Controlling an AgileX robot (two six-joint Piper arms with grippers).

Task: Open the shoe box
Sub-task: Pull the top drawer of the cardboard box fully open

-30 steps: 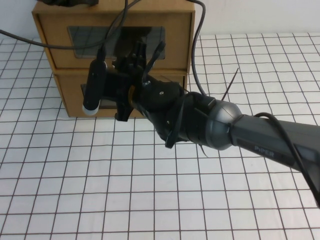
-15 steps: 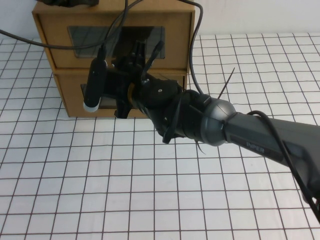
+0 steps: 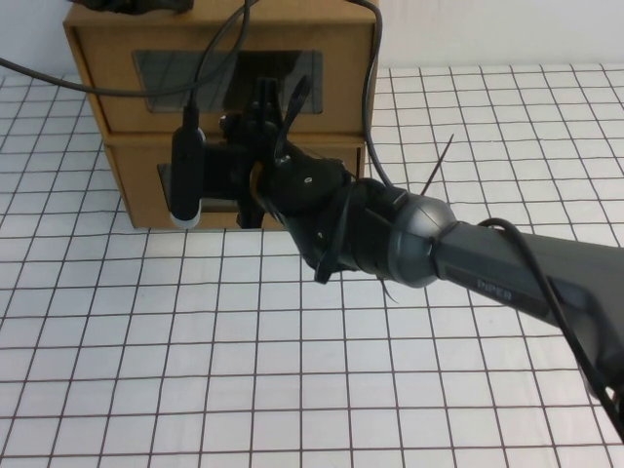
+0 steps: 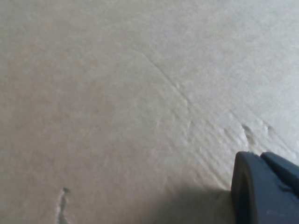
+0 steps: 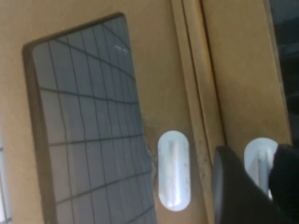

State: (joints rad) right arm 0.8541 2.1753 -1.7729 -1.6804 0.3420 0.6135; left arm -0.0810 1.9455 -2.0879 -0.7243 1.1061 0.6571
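Two brown cardboard shoe boxes stand stacked at the back left, the upper box (image 3: 341, 78) on the lower box (image 3: 136, 200), each with a dark window in its front. My right gripper (image 3: 265, 105) is pressed up to the box fronts just above the seam between them. In the right wrist view the right gripper (image 5: 254, 155) is open, its two dark fingers straddling a white oval handle (image 5: 258, 158) of what looks like the upper box. A second white handle (image 5: 174, 170) sits free beside the other window (image 5: 88, 126). My left gripper (image 4: 266, 191) rests against bare cardboard on top of the boxes (image 3: 132, 5).
The boxes stand on a white table (image 3: 195, 370) with a black grid. Black cables (image 3: 375, 107) hang from the right arm across the upper box. The right arm's thick body (image 3: 419, 239) reaches in from the lower right and hides part of the lower box.
The right gripper has edged closer to the box fronts and slightly left, and its fingers have drawn in around the handle. The left arm has not moved.
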